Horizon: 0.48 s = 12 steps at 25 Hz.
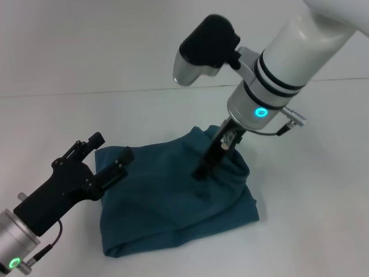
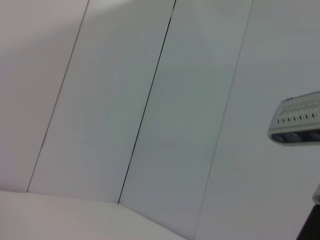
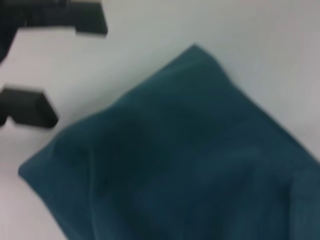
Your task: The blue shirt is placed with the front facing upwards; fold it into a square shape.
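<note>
Shirt (image 1: 173,199) folded into rough square on table (image 1: 323,190), long axis running left-right. Right gripper (image 1: 203,171) over shirt centre, nearer; finger spread not discernible. Left gripper (image 1: 109,158) at shirt's left edge, spread, holding nothing.

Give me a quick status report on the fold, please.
Left gripper open, at the blue shirt's left edge. Right gripper above the shirt's middle. Shirt folded into a rough square. Nothing in the way.
</note>
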Motion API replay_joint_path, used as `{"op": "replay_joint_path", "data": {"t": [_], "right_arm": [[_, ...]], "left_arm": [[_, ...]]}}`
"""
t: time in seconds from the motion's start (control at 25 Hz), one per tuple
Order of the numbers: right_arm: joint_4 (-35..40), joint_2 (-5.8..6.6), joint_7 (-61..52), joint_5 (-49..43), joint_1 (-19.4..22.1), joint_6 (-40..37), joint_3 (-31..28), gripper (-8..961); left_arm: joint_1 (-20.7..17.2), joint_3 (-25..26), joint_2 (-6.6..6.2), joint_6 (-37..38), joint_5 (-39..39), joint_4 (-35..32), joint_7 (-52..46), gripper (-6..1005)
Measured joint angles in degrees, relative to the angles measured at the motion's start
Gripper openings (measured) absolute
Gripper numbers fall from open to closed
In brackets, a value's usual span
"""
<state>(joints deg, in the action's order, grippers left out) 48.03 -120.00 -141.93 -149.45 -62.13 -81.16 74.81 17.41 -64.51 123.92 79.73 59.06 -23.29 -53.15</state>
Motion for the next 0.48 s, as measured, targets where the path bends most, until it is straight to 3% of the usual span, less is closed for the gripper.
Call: {"op": "replay_joint_path", "data": {"t": [0.24, 0.48], "right_arm": [[2.7, 0.45, -0.7, -1.6, 2.2, -5.7, 0.8, 499], [11.6, 0.37, -2.3, -4.3, 7.4, -12.5, 0.8, 498]], "left_arm": [[0.1, 0.0, 0.0, 0.0, 0.0, 0.0, 0.0, 860], [0.3, 0.0, -0.13, 0.0, 0.0, -0.1, 0.0, 860]]}}
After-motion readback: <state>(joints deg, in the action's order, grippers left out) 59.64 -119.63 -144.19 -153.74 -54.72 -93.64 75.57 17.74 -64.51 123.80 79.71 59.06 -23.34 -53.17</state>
